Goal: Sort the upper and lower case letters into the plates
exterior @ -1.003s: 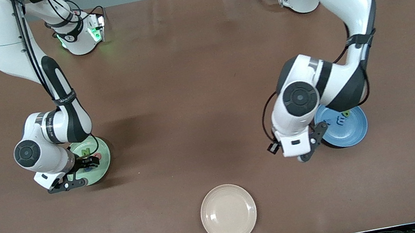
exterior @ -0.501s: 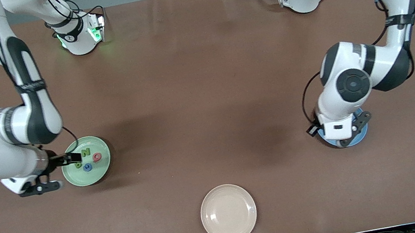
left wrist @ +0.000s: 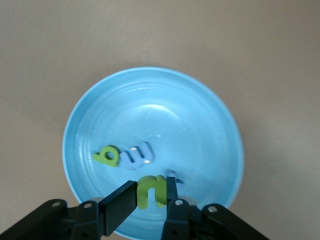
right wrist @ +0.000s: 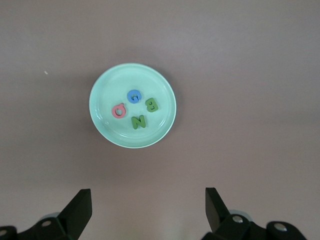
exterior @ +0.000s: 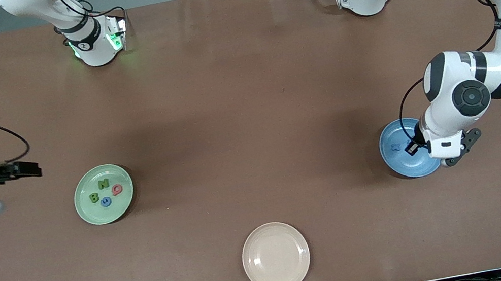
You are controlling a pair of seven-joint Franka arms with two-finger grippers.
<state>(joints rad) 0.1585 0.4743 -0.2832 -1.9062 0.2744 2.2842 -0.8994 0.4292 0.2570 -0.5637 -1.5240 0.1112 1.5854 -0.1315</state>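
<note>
- Right end effector [right wrist: 147, 205]: jaws wide, empty, is over bare bench [exterior: 245, 110] at the right arm's end; drawing up and away from the green plate.
- Pale green plate [exterior: 88, 215] holds N [exterior: 103, 183], B [exterior: 94, 197], G [exterior: 106, 202], Q [exterior: 117, 189]: capitals look done.
- Left end effector [left wrist: 145, 200]: low over blue plate [exterior: 396, 161], clamped on green u [left wrist: 151, 189]; b [left wrist: 107, 156] lies in the plate.
- Step, as judged: final drop. Next: open jaws, lift straight.

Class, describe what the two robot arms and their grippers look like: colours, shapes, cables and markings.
Both arms are glossy white with rounded black joint sections and round black caps; thin black cables loop beside each. The left gripper and right gripper are black, with flat rectangular fingers. The right arm's base glows green.
</note>
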